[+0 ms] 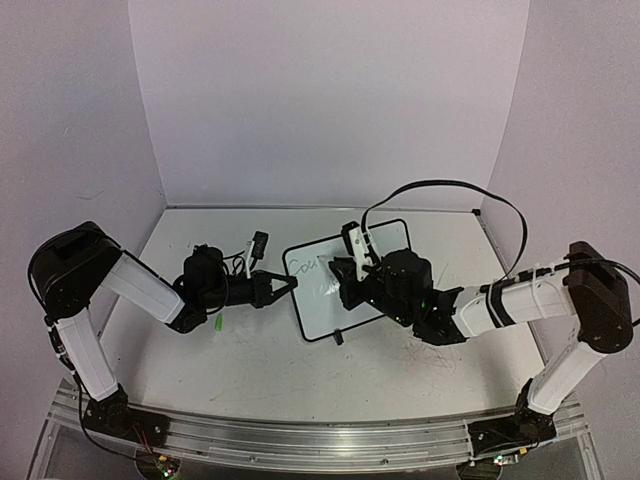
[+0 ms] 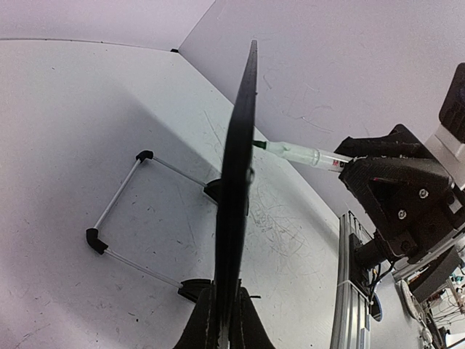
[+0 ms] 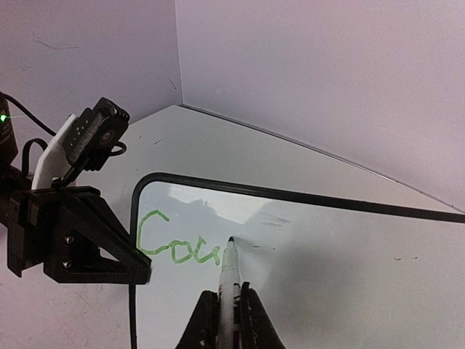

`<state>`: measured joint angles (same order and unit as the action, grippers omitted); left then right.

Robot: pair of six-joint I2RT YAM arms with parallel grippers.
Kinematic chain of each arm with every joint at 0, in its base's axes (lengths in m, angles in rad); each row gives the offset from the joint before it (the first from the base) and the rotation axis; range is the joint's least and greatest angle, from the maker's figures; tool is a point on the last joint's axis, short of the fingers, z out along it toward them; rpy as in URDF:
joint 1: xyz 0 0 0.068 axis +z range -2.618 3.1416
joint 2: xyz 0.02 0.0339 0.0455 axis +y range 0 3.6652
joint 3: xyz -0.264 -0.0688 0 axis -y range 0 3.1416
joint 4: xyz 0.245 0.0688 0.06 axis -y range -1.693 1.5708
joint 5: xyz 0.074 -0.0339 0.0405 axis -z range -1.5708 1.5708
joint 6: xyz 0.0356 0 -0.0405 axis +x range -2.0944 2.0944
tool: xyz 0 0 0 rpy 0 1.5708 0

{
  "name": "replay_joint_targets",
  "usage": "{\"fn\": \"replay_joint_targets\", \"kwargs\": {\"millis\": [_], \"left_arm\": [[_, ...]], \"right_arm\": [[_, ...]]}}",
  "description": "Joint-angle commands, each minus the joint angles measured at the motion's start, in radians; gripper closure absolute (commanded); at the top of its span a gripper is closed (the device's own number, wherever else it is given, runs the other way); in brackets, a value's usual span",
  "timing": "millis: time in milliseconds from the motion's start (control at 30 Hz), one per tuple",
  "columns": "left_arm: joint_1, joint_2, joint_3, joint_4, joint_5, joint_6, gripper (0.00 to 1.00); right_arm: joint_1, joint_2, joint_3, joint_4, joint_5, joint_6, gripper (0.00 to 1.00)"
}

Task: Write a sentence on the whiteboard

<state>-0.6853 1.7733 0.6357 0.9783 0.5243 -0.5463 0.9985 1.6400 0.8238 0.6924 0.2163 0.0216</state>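
Whiteboard (image 1: 322, 308) — mid-table, between the two arms, propped on a thin wire stand (image 2: 120, 218) with black corner feet. Shows edge-on in the left wrist view.

Sentence (image 3: 178, 247): green handwriting at the board's far left corner, reading only "Cou", in one line.

Left gripper (image 1: 288, 286): clamped on the board's left edge, one finger on each side of the black frame.

Right gripper (image 3: 227, 320): closed round a marker (image 3: 230, 276), barrel gripped between the two fingers, dark tip pointing at the writing face. Tip sits just right of the last green letter — touching the surface or very nearly, contact hard to confirm.

Small green object (image 1: 217, 324): lies on the table (image 1: 250, 375) beside the left arm, apart from the board.

Grey scuff marks: scattered over the tabletop on the near side of the board.
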Motion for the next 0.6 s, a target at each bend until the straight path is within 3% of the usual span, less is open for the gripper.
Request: {"fn": "replay_joint_targets", "kwargs": {"millis": [0, 567], "left_arm": [[0.002, 0.018, 0.019, -0.007, 0.008, 0.002, 1.0], [0.003, 0.008, 0.017, -0.007, 0.007, 0.001, 1.0]], "right_arm": [[0.004, 0.017, 0.039, 0.037, 0.016, -0.012, 1.0], [0.005, 0.016, 0.02, -0.007, 0.055, 0.033, 1.0]]}}
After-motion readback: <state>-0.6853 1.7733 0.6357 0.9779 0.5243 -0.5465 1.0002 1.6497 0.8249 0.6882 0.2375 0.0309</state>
